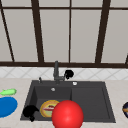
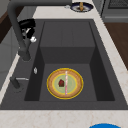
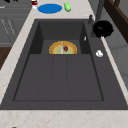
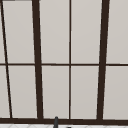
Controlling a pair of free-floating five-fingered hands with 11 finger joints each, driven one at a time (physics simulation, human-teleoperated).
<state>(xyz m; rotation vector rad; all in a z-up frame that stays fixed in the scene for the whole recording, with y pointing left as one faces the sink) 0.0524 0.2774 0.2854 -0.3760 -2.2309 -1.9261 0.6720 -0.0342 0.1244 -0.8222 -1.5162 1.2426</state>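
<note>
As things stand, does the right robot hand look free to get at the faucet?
Probably yes. The right robot hand hangs just beside the faucet, by the end of its handle, above the sink rim, and nothing stands between them. Whether they already touch is unclear.

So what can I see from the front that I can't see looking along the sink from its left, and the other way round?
Front alone: a big red ball, a green thing on the counter, and the left hand at the sink's front left edge.

Left side alone: a dark appliance at the far end.

Both: the window frame, the sink, the faucet, the right hand by the faucet, the yellow plate with its red bit, the blue plate and the dark dish.
</note>
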